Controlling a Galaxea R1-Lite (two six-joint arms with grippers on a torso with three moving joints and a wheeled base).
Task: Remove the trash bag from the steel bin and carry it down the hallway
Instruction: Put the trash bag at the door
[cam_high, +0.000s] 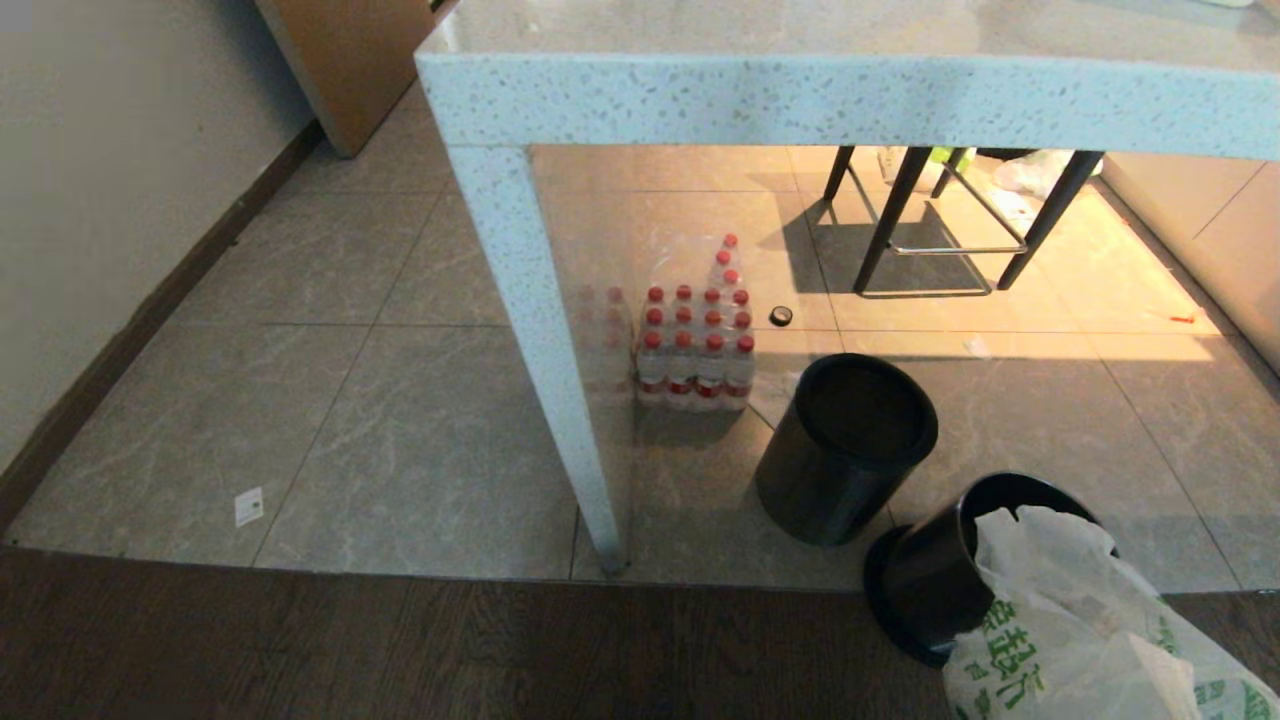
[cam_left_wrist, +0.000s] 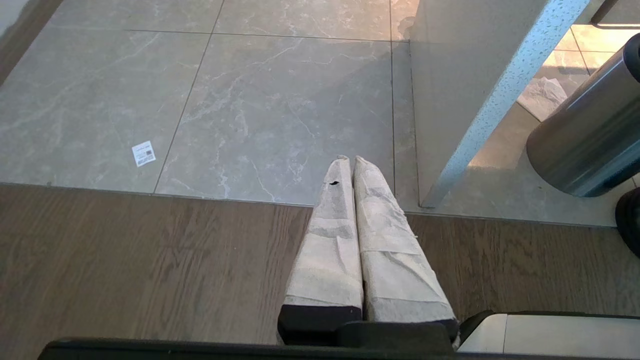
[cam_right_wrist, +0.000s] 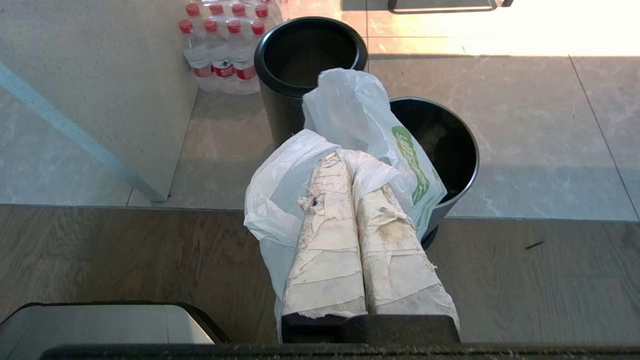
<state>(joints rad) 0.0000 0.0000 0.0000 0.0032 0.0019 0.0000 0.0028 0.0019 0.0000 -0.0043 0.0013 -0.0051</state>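
The trash bag (cam_right_wrist: 280, 185), thin white plastic with green print, is pinched between the fingers of my right gripper (cam_right_wrist: 350, 160), which is shut on it. It drapes over the fingertips and leans on the near rim of the steel bin (cam_right_wrist: 452, 150). In the head view the trash bag (cam_high: 1080, 620) hangs at the bottom right, mostly outside the steel bin (cam_high: 930, 580), which stands where tile meets wood floor. My left gripper (cam_left_wrist: 350, 160) is shut with nothing in it, above the wood floor left of the table leg. Neither gripper shows in the head view. The hallway is out of view.
A second, empty bin (cam_high: 845, 445) with a thick black rim stands just beyond, beside the white table's leg (cam_high: 545, 370). A pack of red-capped water bottles (cam_high: 695, 345) sits under the table. A black stool (cam_high: 940, 225) stands farther back. A wall (cam_high: 90, 230) runs along the left.
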